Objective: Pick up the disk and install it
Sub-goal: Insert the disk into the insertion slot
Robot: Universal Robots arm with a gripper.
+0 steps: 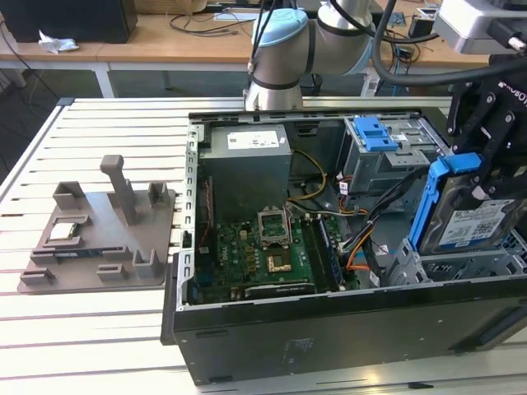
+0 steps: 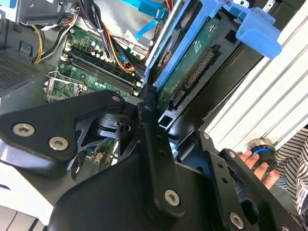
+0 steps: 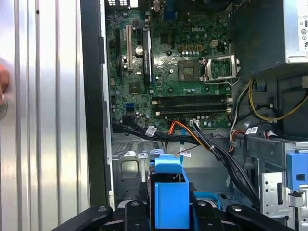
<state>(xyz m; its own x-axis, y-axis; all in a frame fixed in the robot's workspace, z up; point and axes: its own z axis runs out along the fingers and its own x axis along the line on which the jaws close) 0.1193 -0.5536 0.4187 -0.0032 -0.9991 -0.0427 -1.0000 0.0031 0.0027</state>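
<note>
The claw [image 1: 487, 177] is closed on the disk [image 1: 476, 224], gripping it near its upper end. The disk stands on edge and leans a little, its labelled face towards the exterior view. It sits at the exterior view's right, over the metal drive cage [image 1: 449, 263] in the front corner of the open computer case [image 1: 329, 329], and whether its lower edge touches the cage cannot be told. In the first wrist view the blue bracket [image 3: 168, 192] sits squarely between the two black fingers. In the second wrist view the green circuit board [image 2: 190, 53] on the disk's underside and its row of connector pins [image 2: 198, 67] are bare. The disk looks like a dense, stiff metal block, fairly heavy for its size, and its smooth flat faces could slide in a loose grip. The plastic bracket is probably springy and would flex if squeezed hard. The safest hold appears to be across the long framed edges, clear of the circuit board and pins, which are the fragile parts. Loose cables [image 1: 362, 247] lie close beside the cage and could snag the disk. It is likely to suffer from knocks.
</note>
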